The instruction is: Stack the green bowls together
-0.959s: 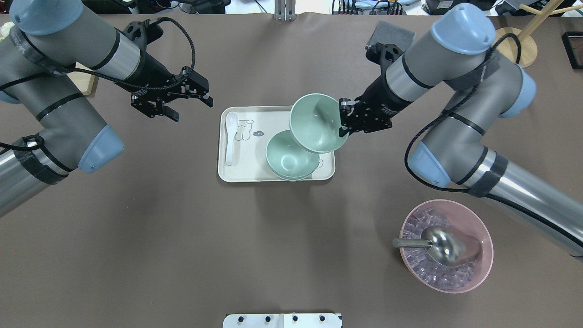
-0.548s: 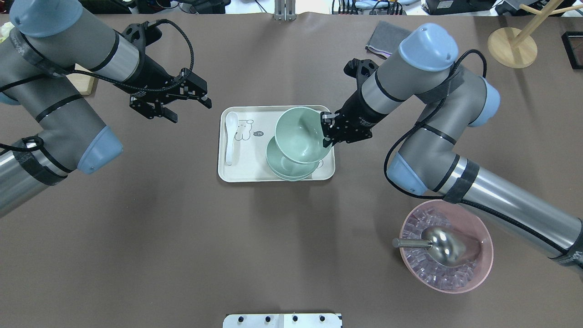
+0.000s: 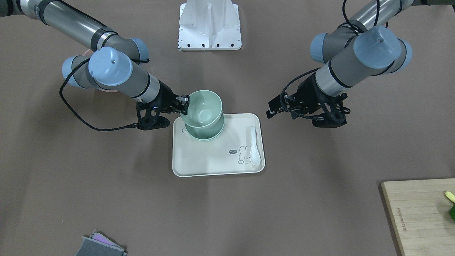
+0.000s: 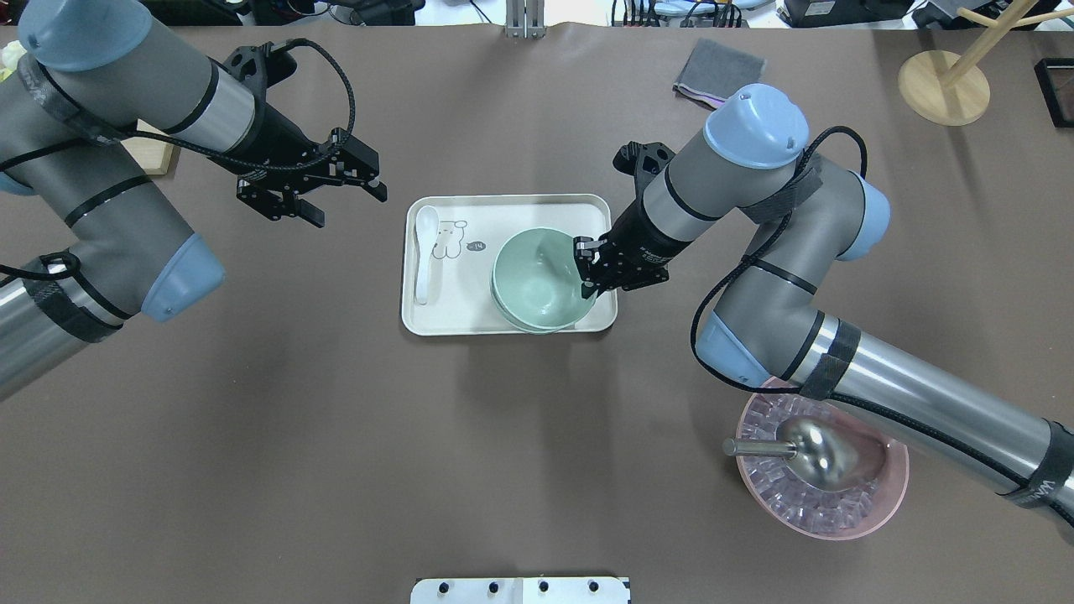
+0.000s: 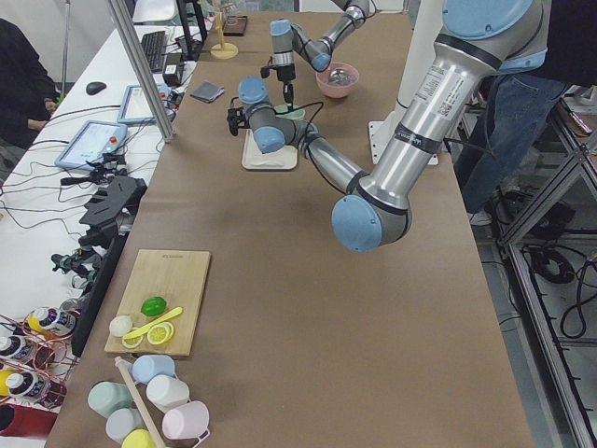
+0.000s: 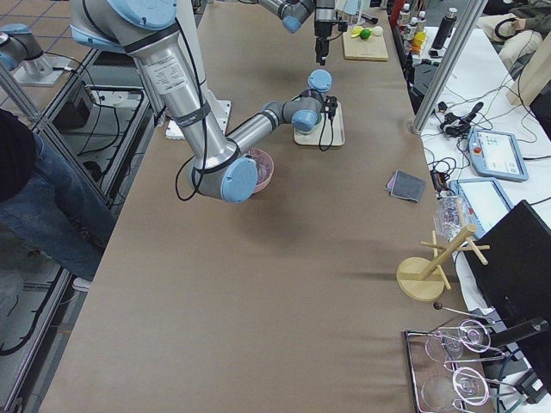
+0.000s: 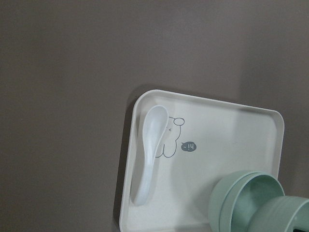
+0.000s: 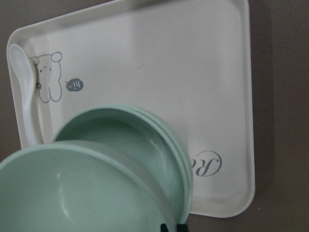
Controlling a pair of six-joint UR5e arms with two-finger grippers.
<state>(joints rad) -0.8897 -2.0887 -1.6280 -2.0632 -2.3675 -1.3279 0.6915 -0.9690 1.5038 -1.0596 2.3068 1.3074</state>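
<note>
**Overhead exterior: right pincer (image 4: 585, 273) gripping a green bowl (image 4: 537, 277) over the tray (image 4: 512, 200)**

In this view the right pincer is clenching the bowl's rim on the side nearest its arm. The bowl is sitting almost squarely over the nested bowls (image 4: 537, 330), whose rims are peeking out beneath it at the tray's near right corner. A white spoon (image 4: 425, 252) is lying along the tray's left edge. The left pincer (image 4: 348, 205) is hanging released, fingers spread, above the bare desk (image 4: 252, 436) well apart from the tray. A pink bowl (image 4: 891, 495) with a metal scoop (image 4: 810, 449) is standing near the right arm's base.

Exterior front-facing: the held bowl (image 3: 202, 108) is standing mouth up, slightly tilted, partly above the nested bowls (image 3: 205, 136). Whether it is touching them cannot be told. The left pincer (image 3: 269, 108) is holding nothing, beside the tray.

Left wrist-mounted: the camera is looking down on the spoon (image 7: 149, 150) and the bowls at the tray's corner.

Right wrist-mounted: the held bowl (image 8: 72, 188) is filling the lower left, overlapping two nested bowls (image 8: 145, 140) resting on the tray.
</note>
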